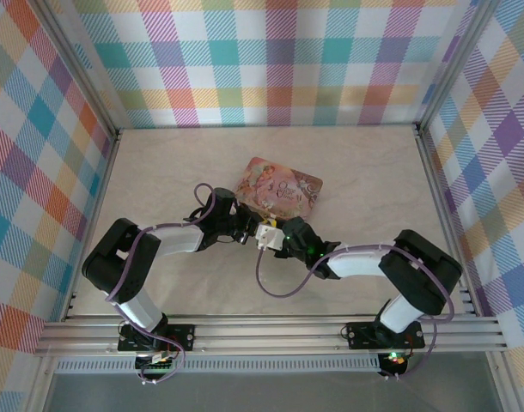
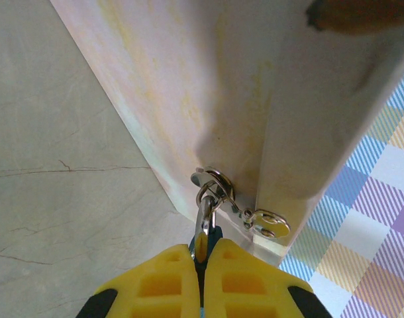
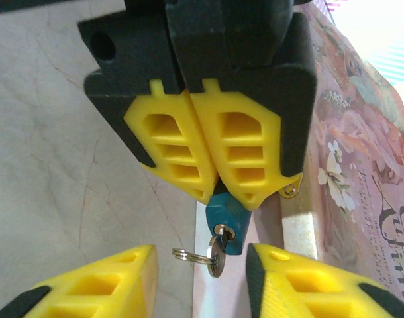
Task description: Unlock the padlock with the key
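From above, the left gripper (image 1: 247, 230) and right gripper (image 1: 283, 239) meet beside the pink tin box (image 1: 283, 184). Left wrist: the left gripper pinches the padlock (image 2: 204, 215), shackle ahead. Right wrist: the right gripper, spread, flanks the key (image 3: 217, 258) seated in the padlock; close squarely, then twist gently.

Blue padlock (image 3: 223, 213), pink floral tin (image 1: 279, 189), plaid walls (image 1: 279, 60)

Quick tally, folks: two arms, left arm (image 1: 172, 240) and right arm (image 1: 374, 262), so two claws too, left claw (image 3: 212, 189) and right claw (image 3: 201, 265). One blue padlock (image 3: 227, 222), one key (image 3: 217, 257), one split ring (image 3: 184, 254), one pink tin box (image 1: 279, 187), one tabletop (image 1: 159, 172).
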Robot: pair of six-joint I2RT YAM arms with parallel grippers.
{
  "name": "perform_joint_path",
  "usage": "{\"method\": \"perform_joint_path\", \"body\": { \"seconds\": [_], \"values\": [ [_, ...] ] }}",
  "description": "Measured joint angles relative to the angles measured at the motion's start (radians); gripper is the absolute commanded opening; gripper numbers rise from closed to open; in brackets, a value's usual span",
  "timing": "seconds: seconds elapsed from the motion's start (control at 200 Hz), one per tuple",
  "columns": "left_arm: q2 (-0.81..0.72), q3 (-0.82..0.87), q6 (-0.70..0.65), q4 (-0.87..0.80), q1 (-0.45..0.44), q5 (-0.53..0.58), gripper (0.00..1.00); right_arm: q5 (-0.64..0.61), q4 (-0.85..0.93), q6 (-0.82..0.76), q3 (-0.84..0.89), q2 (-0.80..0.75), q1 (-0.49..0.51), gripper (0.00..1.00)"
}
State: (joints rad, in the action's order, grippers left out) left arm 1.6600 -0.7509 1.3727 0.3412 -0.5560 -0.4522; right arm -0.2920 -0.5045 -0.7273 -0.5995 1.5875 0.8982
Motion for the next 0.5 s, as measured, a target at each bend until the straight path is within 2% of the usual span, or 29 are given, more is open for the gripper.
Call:
{"method": "perform_joint_path", "body": {
  "seconds": [0.5],
  "values": [
    [0.000, -0.002, 0.000, -0.005, -0.002, 0.017, 0.00, -0.046, -0.042, -0.014, -0.012, 0.039, 0.000, 0.13]
  ]
}}
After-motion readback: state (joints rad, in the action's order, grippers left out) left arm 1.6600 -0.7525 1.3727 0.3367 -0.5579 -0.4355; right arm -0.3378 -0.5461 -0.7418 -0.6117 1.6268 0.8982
